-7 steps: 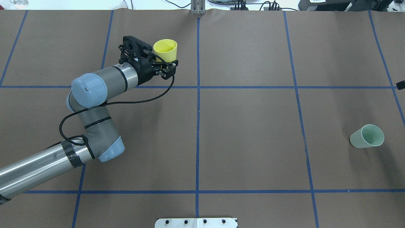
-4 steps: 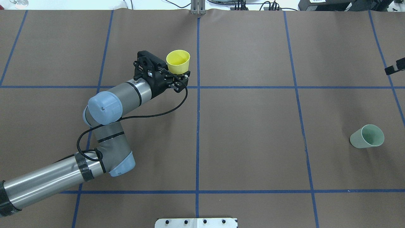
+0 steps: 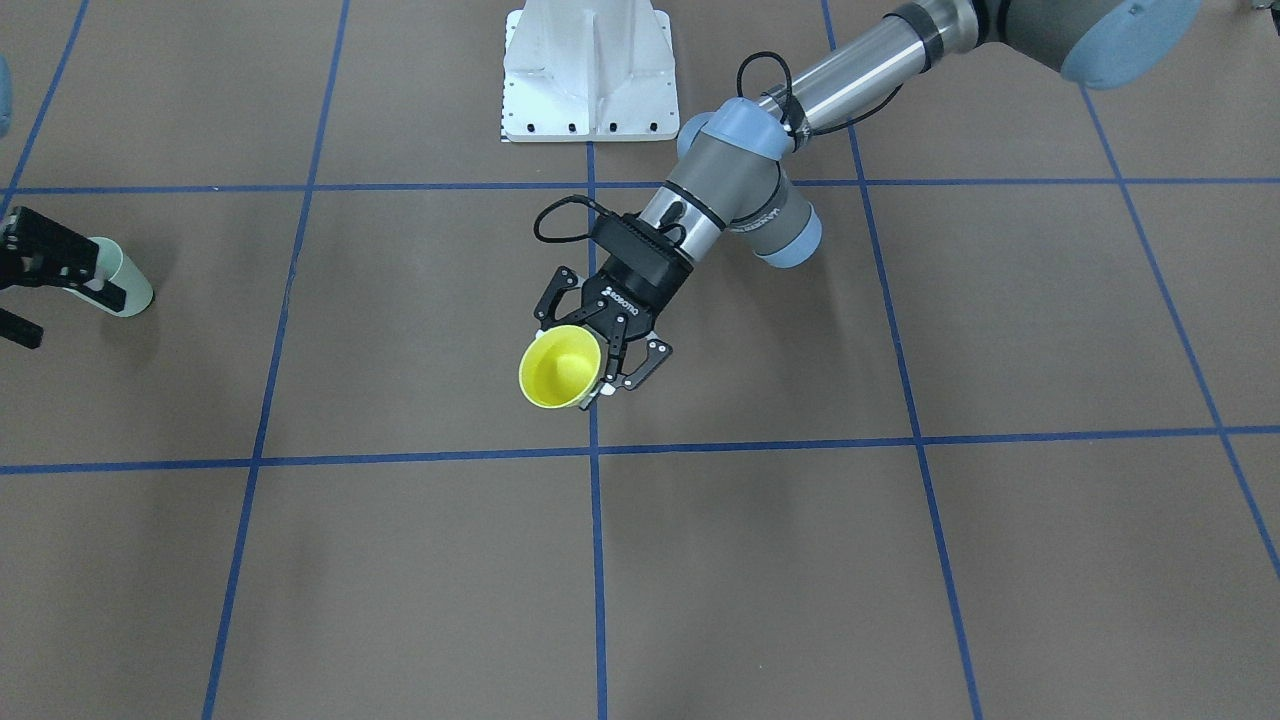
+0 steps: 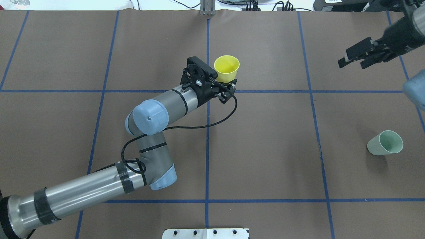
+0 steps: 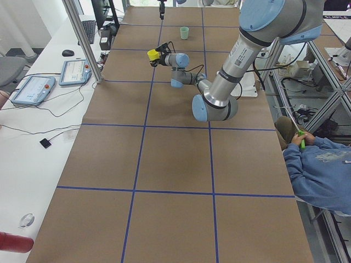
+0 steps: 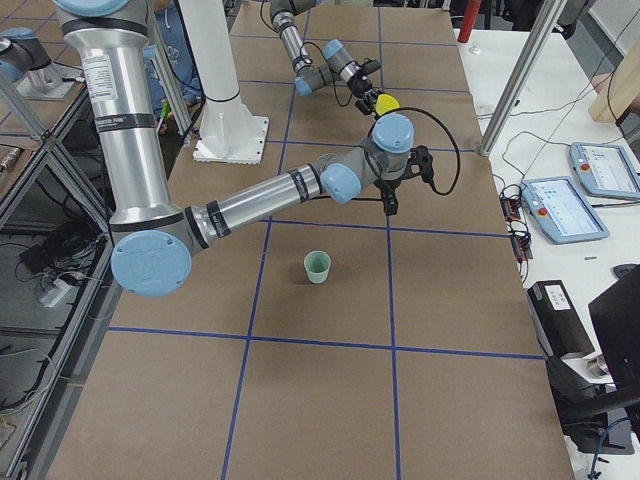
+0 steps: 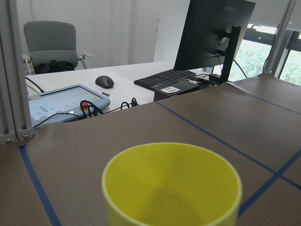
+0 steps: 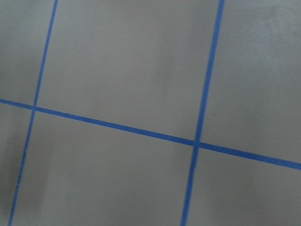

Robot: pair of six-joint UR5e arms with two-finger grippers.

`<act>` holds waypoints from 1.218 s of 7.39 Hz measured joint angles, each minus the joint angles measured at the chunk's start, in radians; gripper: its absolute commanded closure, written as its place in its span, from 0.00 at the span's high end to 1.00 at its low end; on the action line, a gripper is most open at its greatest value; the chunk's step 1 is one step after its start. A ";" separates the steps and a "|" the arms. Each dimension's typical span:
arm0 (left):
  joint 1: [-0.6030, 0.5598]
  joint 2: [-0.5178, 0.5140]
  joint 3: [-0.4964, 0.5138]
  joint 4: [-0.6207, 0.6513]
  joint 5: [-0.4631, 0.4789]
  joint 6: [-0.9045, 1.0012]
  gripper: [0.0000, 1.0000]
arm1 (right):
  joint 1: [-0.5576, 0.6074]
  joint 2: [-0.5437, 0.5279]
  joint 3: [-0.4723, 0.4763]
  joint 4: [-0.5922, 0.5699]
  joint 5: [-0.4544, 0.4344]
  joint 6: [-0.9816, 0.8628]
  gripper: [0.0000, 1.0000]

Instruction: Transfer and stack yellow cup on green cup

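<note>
Left gripper is clamped on the yellow cup, holding it mouth-up off the desk, mid-desk toward the far edge. Green cup stands upright by the right edge, its inside showing bare. Right gripper hangs near the far right corner, fingers apart, well apart from the green cup. Blue tape lines cross the desk between the cups.

The yellow cup looks like smooth plastic; the green cup likewise; the table is covered in matt brown paper; the left arm shows brushed metal tubing.
</note>
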 measured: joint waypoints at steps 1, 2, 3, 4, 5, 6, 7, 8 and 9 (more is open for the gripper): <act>0.010 -0.020 0.010 0.015 -0.020 0.023 0.61 | -0.065 0.051 0.002 0.000 -0.023 0.071 0.99; 0.016 -0.027 0.011 0.022 -0.043 0.049 0.62 | -0.133 0.100 0.003 0.000 -0.058 0.126 0.99; 0.021 -0.025 -0.003 0.022 -0.054 0.087 0.62 | -0.196 0.145 0.003 0.000 -0.097 0.172 0.99; 0.023 0.005 -0.043 0.021 -0.060 0.110 0.62 | -0.239 0.171 0.003 0.000 -0.119 0.199 0.99; 0.025 0.064 -0.107 0.022 -0.069 0.121 0.72 | -0.268 0.185 0.007 0.000 -0.128 0.216 0.99; 0.030 0.112 -0.162 0.026 -0.081 0.125 0.80 | -0.287 0.196 0.014 0.000 -0.132 0.236 0.99; 0.043 0.138 -0.189 0.027 -0.086 0.127 0.81 | -0.300 0.207 0.017 0.000 -0.133 0.257 0.99; 0.059 0.151 -0.200 0.028 -0.088 0.127 0.87 | -0.310 0.219 0.018 0.000 -0.134 0.275 0.99; 0.075 0.156 -0.206 0.028 -0.089 0.128 0.88 | -0.319 0.228 0.019 0.000 -0.134 0.288 0.99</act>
